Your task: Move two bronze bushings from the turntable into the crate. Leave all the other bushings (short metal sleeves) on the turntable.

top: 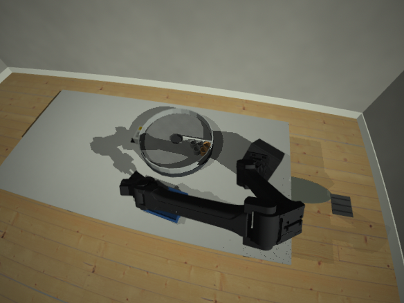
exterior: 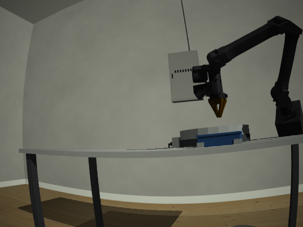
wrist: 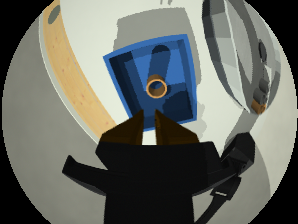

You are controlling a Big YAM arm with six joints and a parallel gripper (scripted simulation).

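Note:
The blue crate point(wrist: 154, 83) stands on the table in front of the round grey turntable point(top: 176, 140). One bronze bushing point(wrist: 156, 87) lies on the crate floor, seen end-on as a ring. My gripper point(exterior: 218, 114) hangs well above the crate point(exterior: 219, 138), pointing straight down, partly open with nothing between its fingertips. In the top view my arm hides most of the crate point(top: 162, 211). On the turntable's right side, by the divider bar, a bronze bushing point(top: 205, 147) sits beside a few dark grey bushings point(top: 197, 145).
My arm's base point(top: 263, 159) stands to the right of the turntable. A white box point(exterior: 182, 76) hangs on a rod behind my wrist. The table's front edge is close to the crate. A dark floor vent point(top: 340, 204) lies beyond the table.

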